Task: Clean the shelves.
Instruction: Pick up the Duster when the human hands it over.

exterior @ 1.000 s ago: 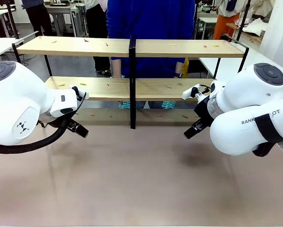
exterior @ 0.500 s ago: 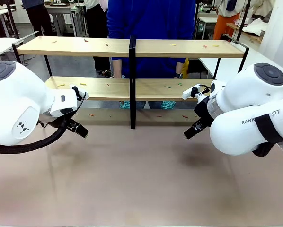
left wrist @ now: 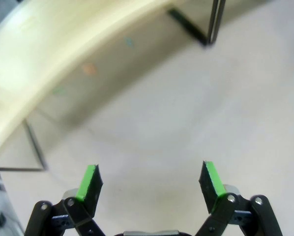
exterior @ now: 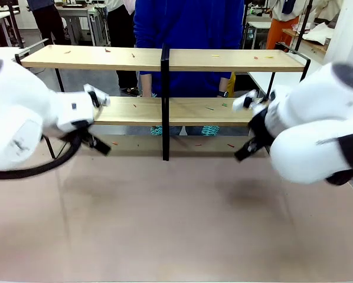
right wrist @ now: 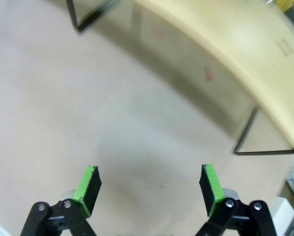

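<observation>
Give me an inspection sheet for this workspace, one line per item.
Surface: beige tabletop, smooth, with arm shadows on it.
Job's things: shelves, two light-wood boards in a black frame, standing at the far side of the tabletop.
Clutter: small coloured scraps scattered on both boards and on the tabletop under the rack.
Grippers: left gripper open, fingers holding nothing, above the tabletop; right gripper the same.
Cables: black cable looping below the left arm.
Surroundings: person in a blue top standing behind the shelves; white tables beyond.
</observation>
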